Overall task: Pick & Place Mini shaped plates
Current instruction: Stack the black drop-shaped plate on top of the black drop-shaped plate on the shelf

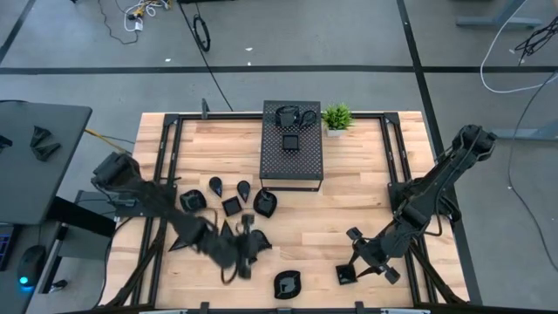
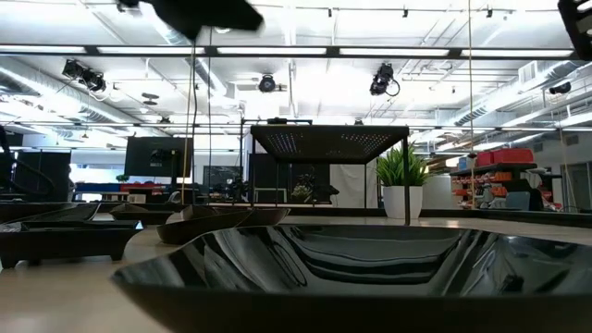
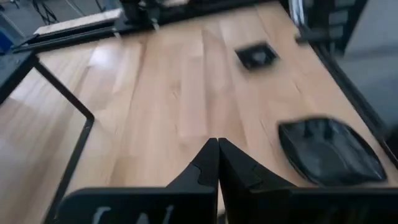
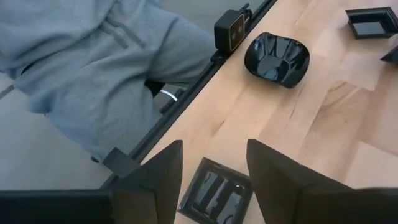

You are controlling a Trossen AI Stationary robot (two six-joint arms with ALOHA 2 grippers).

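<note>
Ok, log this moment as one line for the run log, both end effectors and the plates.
left end effector: shut, empty, above table | right end effector: open, over square plate | rounded plate: near front edge

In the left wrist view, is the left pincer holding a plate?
No: the left pincer is shut with its fingers pressed together on nothing, and the rounded plate lies apart from it on the table.

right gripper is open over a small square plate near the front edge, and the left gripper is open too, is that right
Not quite. The left gripper is shut, its fingers pressed together with nothing between them, as the left wrist view shows. The rest holds: the right gripper is open over a small square plate near the table's front edge.
</note>
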